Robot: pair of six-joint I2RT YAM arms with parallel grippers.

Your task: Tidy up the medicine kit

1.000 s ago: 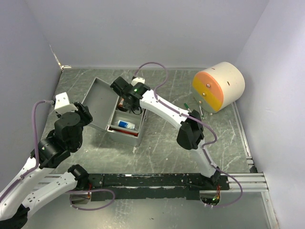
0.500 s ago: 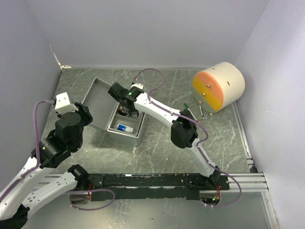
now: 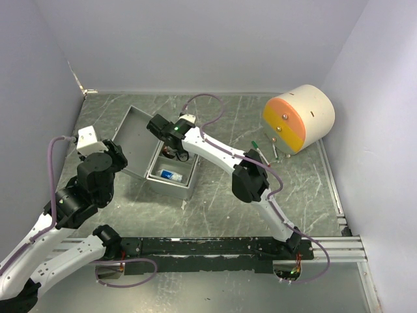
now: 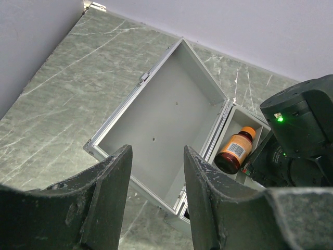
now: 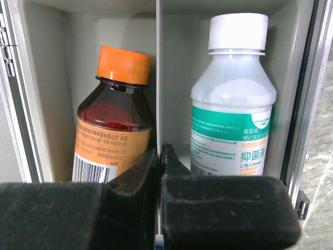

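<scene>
Inside, divider (image 5: 157, 78) separates brown bottle (image 5: 114, 122), white bottle (image 5: 233, 109); right gripper (image 5: 159, 156) closed there.

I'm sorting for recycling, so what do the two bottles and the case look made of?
Brown bottle: glossy translucent amber, glass or plastic, unclear; its orange cap looks like matte plastic. White bottle: opaque plastic by its soft sheen, with a printed label. Case: smooth grey walls, likely plastic, with shiny metal-looking edge strips.
</scene>
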